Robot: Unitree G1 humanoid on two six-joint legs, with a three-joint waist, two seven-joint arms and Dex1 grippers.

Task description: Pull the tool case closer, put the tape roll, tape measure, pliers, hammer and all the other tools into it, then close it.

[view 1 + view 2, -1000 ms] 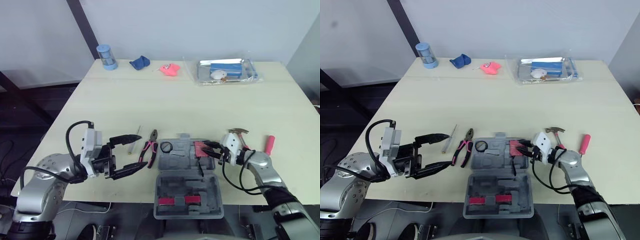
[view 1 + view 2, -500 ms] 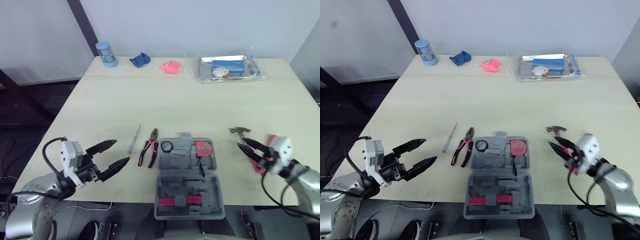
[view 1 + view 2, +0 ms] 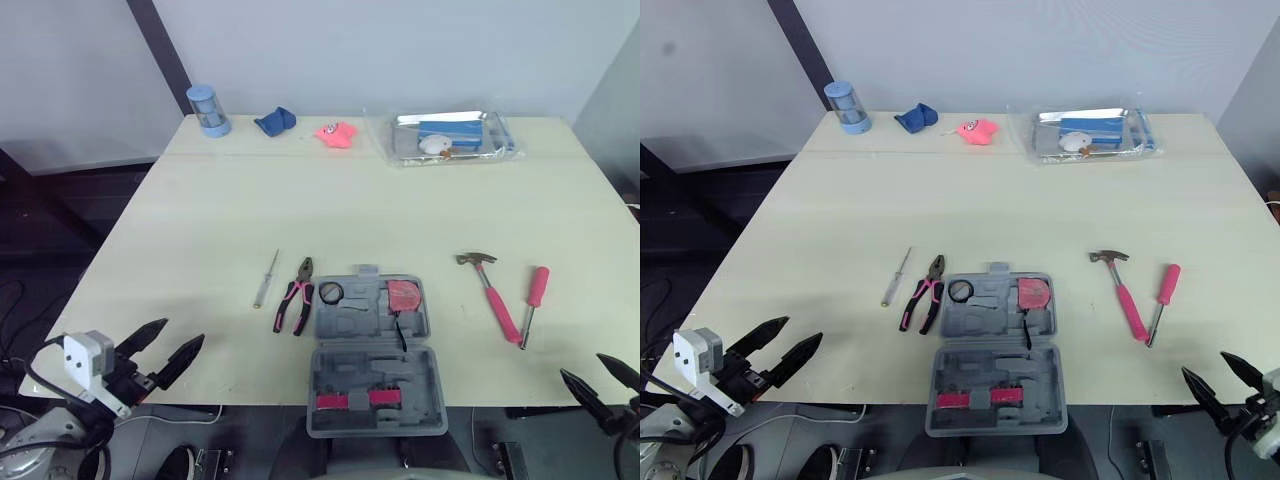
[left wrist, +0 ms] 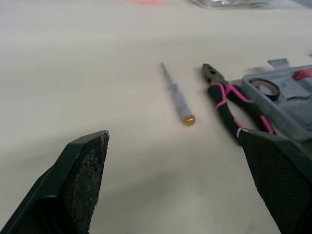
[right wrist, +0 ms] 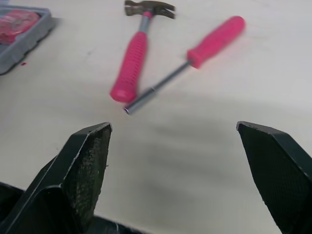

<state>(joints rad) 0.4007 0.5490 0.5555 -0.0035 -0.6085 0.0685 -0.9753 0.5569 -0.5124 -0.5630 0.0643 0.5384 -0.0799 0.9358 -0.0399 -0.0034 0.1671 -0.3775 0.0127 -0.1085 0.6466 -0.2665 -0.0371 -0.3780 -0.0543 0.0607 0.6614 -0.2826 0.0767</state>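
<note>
1. Head views: the tool case (image 3: 375,350) lies open at the near edge of the surface (image 3: 350,200), so the pull looks done. The tape roll (image 3: 331,293) and the red tape measure (image 3: 404,296) already sit in the case's far half. The pliers (image 3: 296,297) lie just left of the case, and a small grey screwdriver (image 3: 267,279) lies further left. The hammer (image 3: 490,290) and a pink screwdriver (image 3: 533,300) lie well to the right of the case. The left fingers (image 3: 145,335) and right fingers (image 3: 578,386) are spread apart and empty, low and well away from the case on either side.
2. Left wrist view: the fingers are wide apart and hold nothing. The grey screwdriver, the pliers and a corner of the case lie ahead of them.
3. Right wrist view: the fingers are wide apart and empty. The hammer and pink screwdriver lie ahead, beside the case. I judge that four tools remain to load, then the lid must be shut.
</note>
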